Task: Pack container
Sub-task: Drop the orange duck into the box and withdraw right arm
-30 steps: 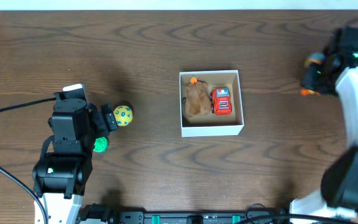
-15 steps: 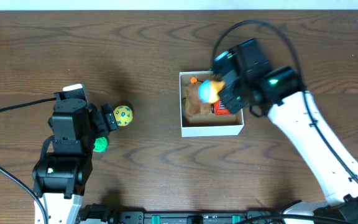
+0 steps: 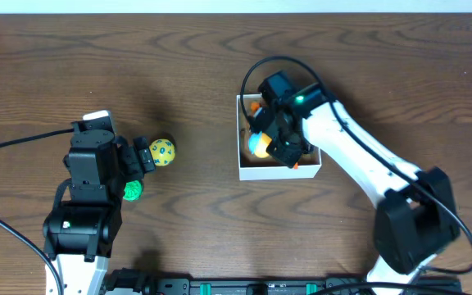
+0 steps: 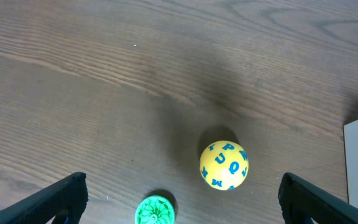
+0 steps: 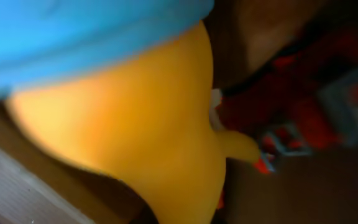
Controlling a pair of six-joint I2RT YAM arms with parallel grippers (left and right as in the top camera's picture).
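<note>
— Over the container [image 3: 260, 173], about level with its rim, my right gripper [image 3: 265, 142] clamps the yellow-and-blue toy [image 3: 258, 147]; a second ago it was far off to the container's right.
— So it's ready to drop?
— I judge so: release it beside the red car [image 5: 303, 118]. Well left of the container, my left gripper [image 4: 182, 191] hangs open by the yellow ball [image 4: 224, 166] and green toy [image 4: 155, 211], both not yet packed.
</note>
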